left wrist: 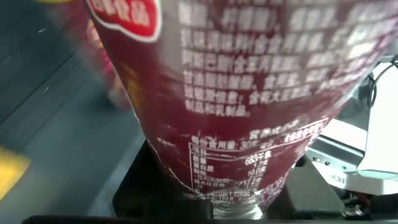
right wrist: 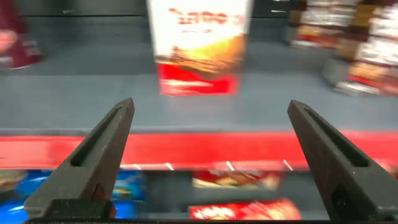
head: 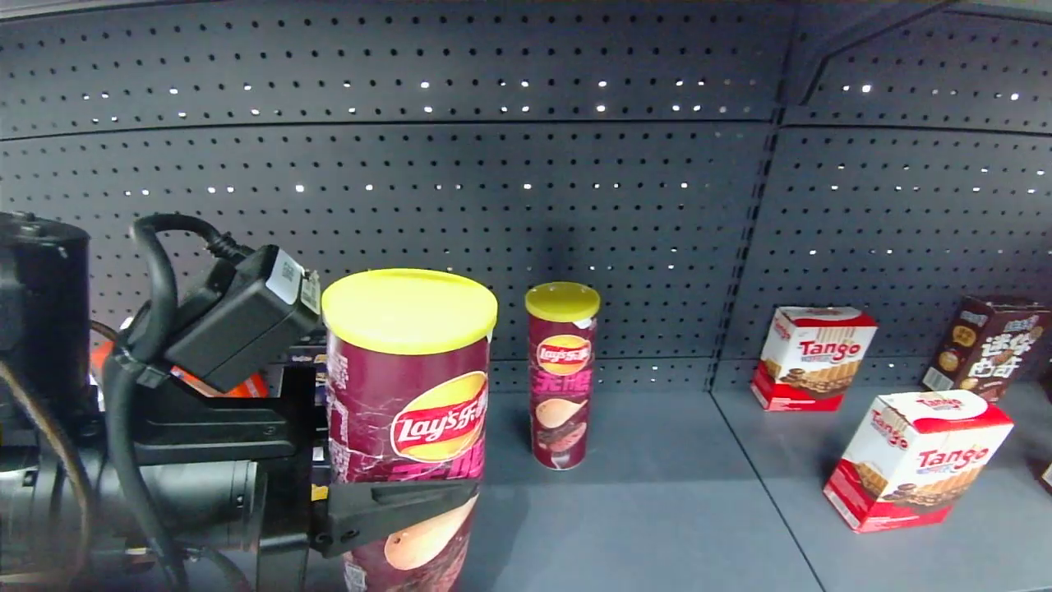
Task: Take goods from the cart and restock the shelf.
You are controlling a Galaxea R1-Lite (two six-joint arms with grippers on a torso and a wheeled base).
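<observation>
**A:** What was the biggest thing there?

**B:** The pegboard (head: 493,189). It rose behind the shelf (head: 657,493), on the far side of both grippers.

**A:** And the left gripper (head: 411,501)?

**B:** It was pinching the can (head: 408,386). One finger (head: 386,503) lay across the can's front, low on the label, and the other was hidden behind it. The can was upright with its yellow lid on top. From the wrist, the can (left wrist: 249,93) stood crosswise to the gripper's fingers, with the fine print facing the camera. I could not tell whether its base touched the shelf.

**A:** What lay past it?

**B:** Two wafer boxes stood well off to that gripper's right. The near box (head: 916,460) sat toward the front, turned at an angle. The far box (head: 812,358) stood deeper in, close to the pegboard. A dark box (head: 986,345) stood farther right again, also at the back.

**A:** Anything smaller?

**B:** A second can (head: 562,378) of the same kind stood upright. It was just right of the held one, deeper in and apart from it.

**A:** And the right gripper (right wrist: 211,107)?

**B:** Its fingers were spread wide with nothing between them. Straight ahead, framed by the two fingers, a wafer box (right wrist: 199,46) stood on the shelf. I could not tell which of the two it was. A red strip (right wrist: 199,149) ran along the shelf's front edge, crossing between the fingers. Under the strip lay some packets (right wrist: 242,208), too blurred to make out.
</observation>
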